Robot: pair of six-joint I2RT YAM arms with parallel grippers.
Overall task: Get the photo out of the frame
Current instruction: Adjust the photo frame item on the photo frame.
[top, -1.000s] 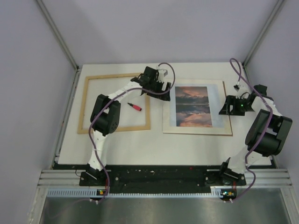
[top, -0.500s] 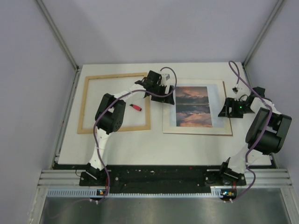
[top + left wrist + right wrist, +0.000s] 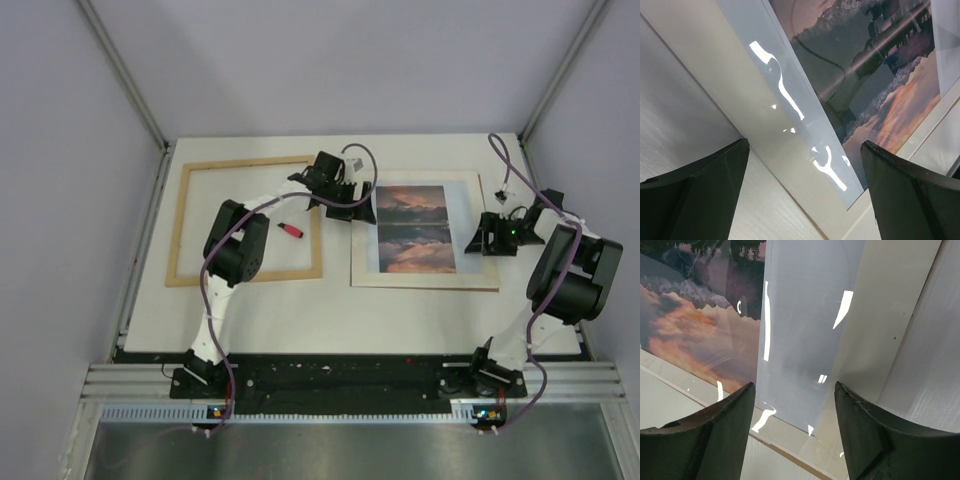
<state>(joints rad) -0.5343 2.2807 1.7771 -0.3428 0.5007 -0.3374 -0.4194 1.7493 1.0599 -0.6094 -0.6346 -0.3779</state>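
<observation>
Right of frame [image 3: 240, 163], photo [image 3: 414, 228] lying flat

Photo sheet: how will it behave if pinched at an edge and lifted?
Probably floppy: the photo is a thin sheet lying flat on the pale board. Likely slippery: its surface throws sharp glare streaks in both wrist views. It may slide before it lifts.

Left arm [image 3: 270, 198] and red tool [image 3: 289, 229] crowd the frame [image 3: 178, 225] at its right.
</observation>
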